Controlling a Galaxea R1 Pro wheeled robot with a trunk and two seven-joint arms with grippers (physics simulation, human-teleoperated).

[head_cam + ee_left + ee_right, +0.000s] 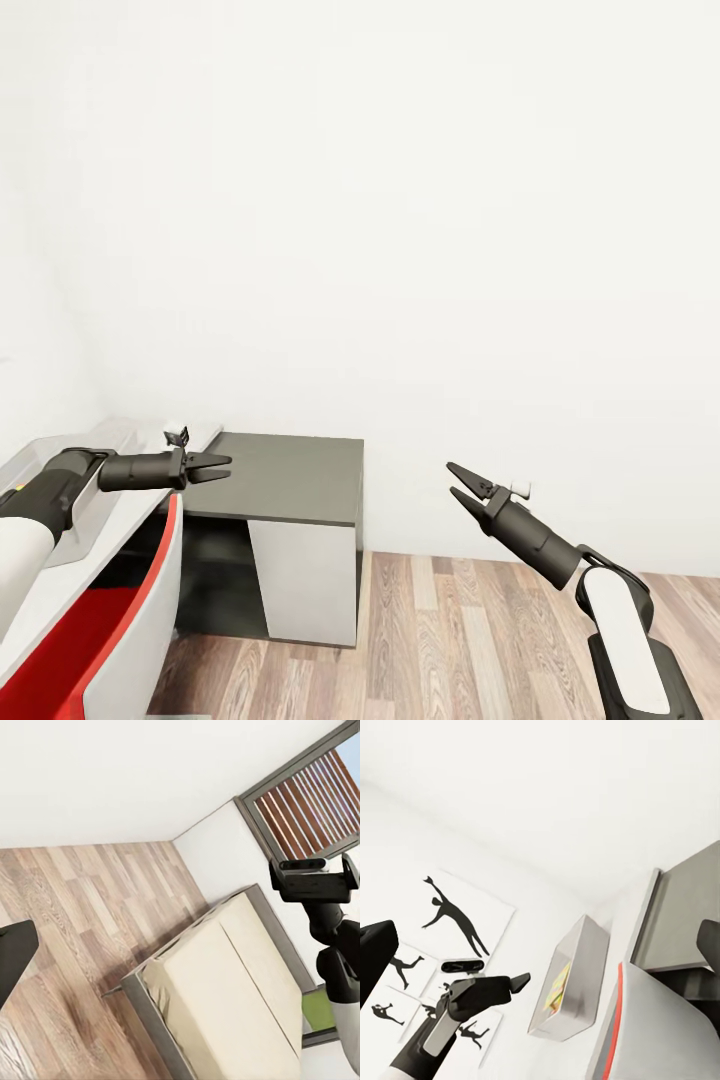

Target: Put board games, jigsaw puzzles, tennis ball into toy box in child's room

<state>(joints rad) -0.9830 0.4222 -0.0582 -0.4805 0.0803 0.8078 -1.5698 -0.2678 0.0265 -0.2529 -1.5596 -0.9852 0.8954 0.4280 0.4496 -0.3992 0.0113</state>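
Both pincers hang in open air with nothing between their fingers: the left gripper (212,467) is held out level over the edge of the table's (290,480) dark lower wing with its two fingers a little parted, and the right gripper (462,483) points up toward the bare white wall with its fingers spread in a clear V, well apart from the desk. From where the robot stands, it faces a blank wall and a corner of the desk; the wood floor (480,640) runs under the right arm. At the near left edge of the head view a light-grey rim shows behind the left arm, which I take for the toy box (574,979); the right wrist camera shows that bin more plainly, sitting on the desk's pale top, with something yellow, green and red lying inside it, most likely one board game (556,988), though it is too small to read. A large white and red curved shape (130,620) sits close in front of the robot; I cannot tell what it is. The left wrist camera looks across the room at the bed (225,997), whose beige mattress looks bare. So my guess is that the task is partway along: one thing seems boxed, neither pincer carries anything, and the ball and puzzles are yet to be accounted for.
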